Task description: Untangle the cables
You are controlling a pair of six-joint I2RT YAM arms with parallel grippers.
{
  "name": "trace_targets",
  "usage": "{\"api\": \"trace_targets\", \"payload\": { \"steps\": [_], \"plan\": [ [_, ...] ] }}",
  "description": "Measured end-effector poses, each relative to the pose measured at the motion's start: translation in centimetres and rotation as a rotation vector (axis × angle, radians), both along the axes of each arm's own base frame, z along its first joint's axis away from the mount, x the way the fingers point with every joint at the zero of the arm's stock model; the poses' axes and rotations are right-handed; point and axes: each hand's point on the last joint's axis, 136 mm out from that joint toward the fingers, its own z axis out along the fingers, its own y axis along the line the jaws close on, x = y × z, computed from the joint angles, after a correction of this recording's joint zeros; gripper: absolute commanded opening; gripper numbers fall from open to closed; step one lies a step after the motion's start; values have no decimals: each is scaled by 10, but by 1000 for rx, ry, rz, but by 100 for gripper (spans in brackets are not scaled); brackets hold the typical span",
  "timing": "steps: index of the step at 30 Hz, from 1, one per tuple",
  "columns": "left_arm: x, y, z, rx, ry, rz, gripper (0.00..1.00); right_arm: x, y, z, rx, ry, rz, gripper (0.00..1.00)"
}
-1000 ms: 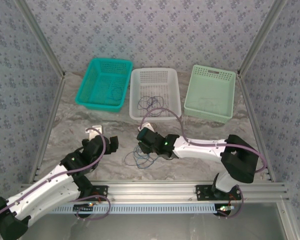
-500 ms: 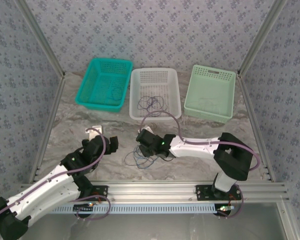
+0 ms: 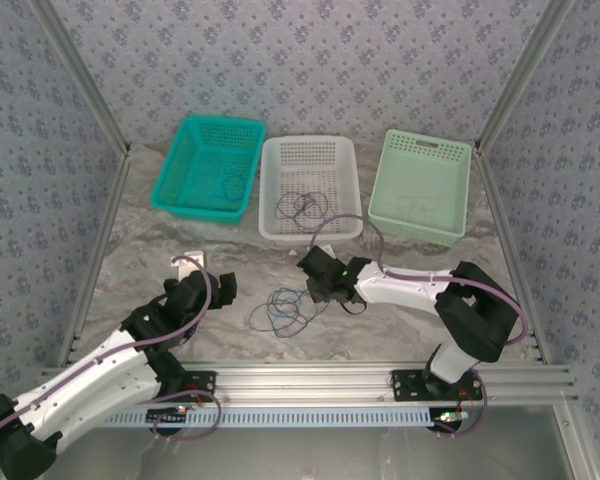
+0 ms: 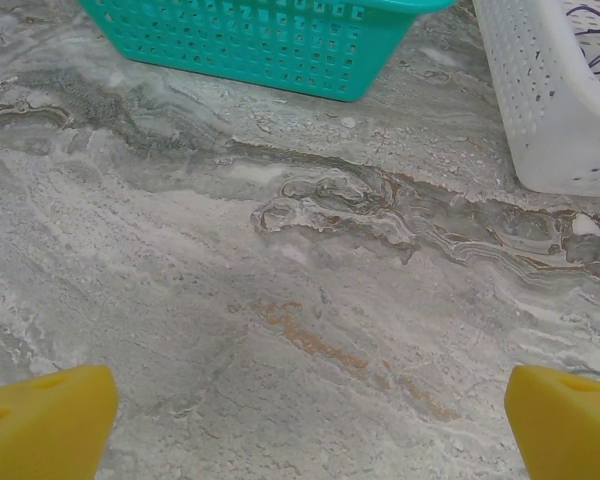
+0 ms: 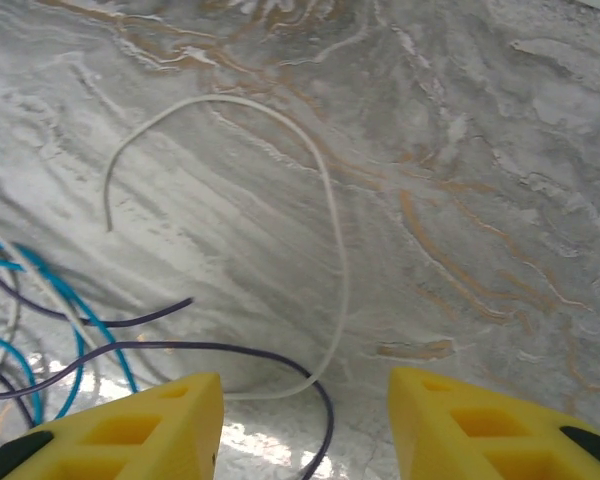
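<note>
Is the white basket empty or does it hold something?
Not empty: thin dark cables lie in loose loops inside the white basket.

The marbled grey counter point(image 3: 380, 335) carries three baskets in a row along its far edge: a teal basket point(image 3: 202, 208) toward the left corner, a white basket point(image 3: 310, 228) at the middle and a pale green basket point(image 3: 416, 228) toward the right. A loose tangle of thin cables point(image 3: 288, 315) (blue, dark purple, plus one white strand point(image 5: 330, 230)) lies on the bare stone closer to the near edge, about midway across.

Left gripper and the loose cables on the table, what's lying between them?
Bare marbled table lies between the left gripper and the cables, seen from the top view.
</note>
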Motion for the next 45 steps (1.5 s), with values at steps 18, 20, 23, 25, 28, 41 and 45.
{"api": "trace_targets", "payload": {
  "steps": [18,20,23,25,28,41,45],
  "plan": [
    [0,0,0,-1,-1,0,99,7,-8,-28,-3,84,-63,22],
    [0,0,0,-2,-1,0,100,8,-10,-28,-16,78,-64,14],
    [0,0,0,-1,-2,0,99,8,-9,-26,-25,62,-62,5],
    [0,0,1,-2,-2,0,99,6,-5,-24,-19,53,-50,2],
    [1,-1,1,-5,-4,0,100,0,1,-14,-1,29,-27,0],
    [11,-55,-14,-68,60,-189,99,-30,-10,54,146,-168,26,0],
    [10,-93,-23,-106,106,-361,99,-37,-21,51,176,-187,29,0]
  ]
}}
